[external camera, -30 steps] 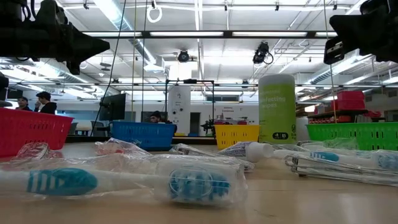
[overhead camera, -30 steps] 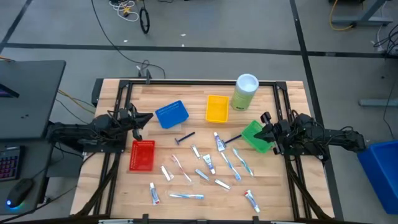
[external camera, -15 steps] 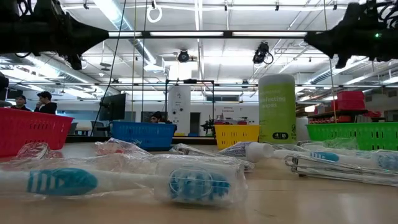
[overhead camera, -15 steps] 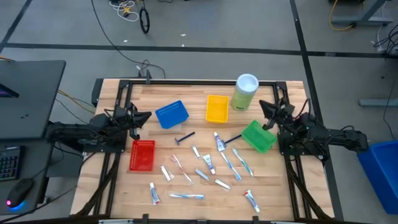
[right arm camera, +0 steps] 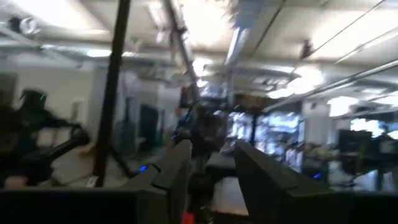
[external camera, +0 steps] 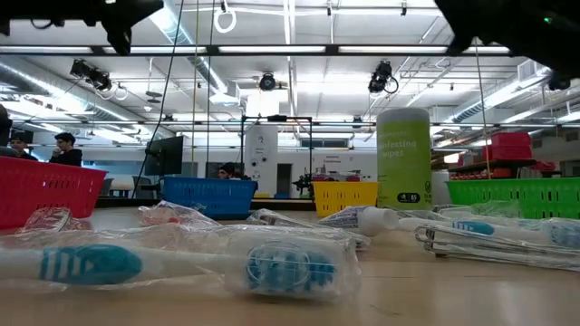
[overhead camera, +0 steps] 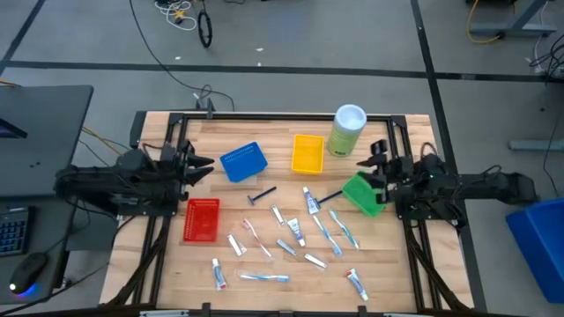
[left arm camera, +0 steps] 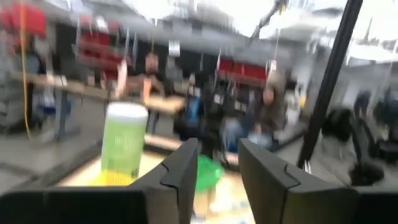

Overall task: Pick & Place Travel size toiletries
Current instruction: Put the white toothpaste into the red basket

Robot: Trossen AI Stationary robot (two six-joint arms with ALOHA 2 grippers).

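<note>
While both arms have lifted, the left gripper and right gripper now gape empty (toiletries lie untouched below them).

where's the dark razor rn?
High view: the dark razor lies on the table left of centre, just below the blue tray and right of the red tray.

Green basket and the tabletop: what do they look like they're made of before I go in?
The green basket looks like moulded plastic: bright even colour, with slotted walls that show in the low view. The tabletop looks like wood, probably butcher block with a smooth finish: pale strips with visible grain run across it in the high view. Neither view settles how hard or slick either surface is.
</note>
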